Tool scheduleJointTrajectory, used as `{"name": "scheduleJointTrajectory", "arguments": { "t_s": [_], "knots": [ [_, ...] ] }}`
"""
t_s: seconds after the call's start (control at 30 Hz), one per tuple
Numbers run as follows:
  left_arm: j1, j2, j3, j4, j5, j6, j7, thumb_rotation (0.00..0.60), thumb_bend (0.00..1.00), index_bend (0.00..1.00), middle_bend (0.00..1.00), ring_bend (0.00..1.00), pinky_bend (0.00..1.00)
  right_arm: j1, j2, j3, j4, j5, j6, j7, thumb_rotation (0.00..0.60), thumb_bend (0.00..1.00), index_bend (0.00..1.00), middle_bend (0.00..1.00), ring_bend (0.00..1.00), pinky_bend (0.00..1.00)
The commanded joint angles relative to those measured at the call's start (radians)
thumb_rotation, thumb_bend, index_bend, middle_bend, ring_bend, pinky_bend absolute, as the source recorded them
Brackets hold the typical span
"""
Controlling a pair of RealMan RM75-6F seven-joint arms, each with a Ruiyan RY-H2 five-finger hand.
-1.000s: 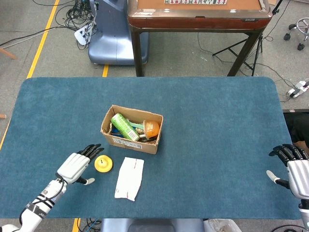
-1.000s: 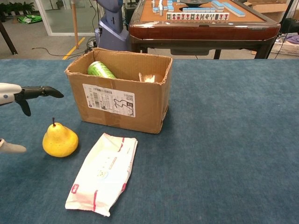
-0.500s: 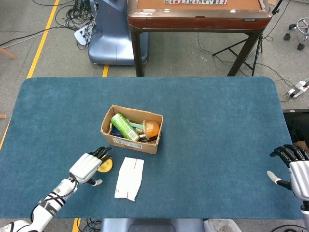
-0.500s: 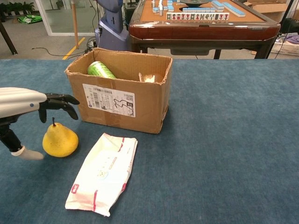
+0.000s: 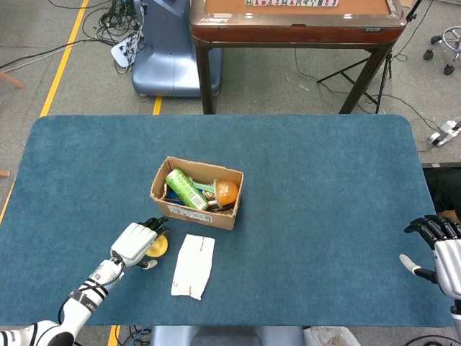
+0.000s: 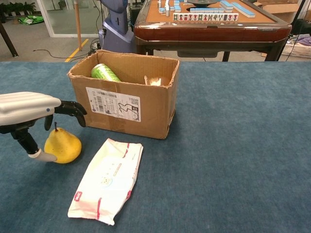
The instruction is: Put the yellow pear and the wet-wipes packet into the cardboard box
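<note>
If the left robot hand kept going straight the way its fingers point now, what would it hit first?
Probably the box. The left robot hand hangs over the pear, dark fingers aimed at the box's labelled front wall. Depth is unclear, so they might brush the pear's stem first.

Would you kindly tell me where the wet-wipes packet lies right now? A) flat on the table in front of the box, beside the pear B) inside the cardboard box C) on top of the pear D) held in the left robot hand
A: the wet-wipes packet lies flat on the blue table, in front of the cardboard box and beside the yellow pear.
</note>
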Motion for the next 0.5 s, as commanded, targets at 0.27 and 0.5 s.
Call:
{"name": "scheduleJointTrajectory", "arguments": {
  "t_s": [0.27, 0.5],
  "knots": [
    [-0.02, -0.025, 0.018, 0.013, -0.031, 0.008, 0.035, 0.6, 0.13, 0.29, 0.12, 0.2, 0.55, -0.001, 0.002, -0.001, -0.003, -0.004, -0.003, 0.003, 0.6, 0.03, 0.43, 0.35, 0.23, 0.25],
    [-0.032, -0.044, 0.026, 0.036, -0.049, 0.005, 0.039, 0.6, 0.13, 0.31, 0.12, 0.21, 0.59, -0.001, 0.003, -0.001, -0.005, -0.002, -0.008, 0.003, 0.6, 0.03, 0.43, 0.35, 0.23, 0.25]
  ]
}}
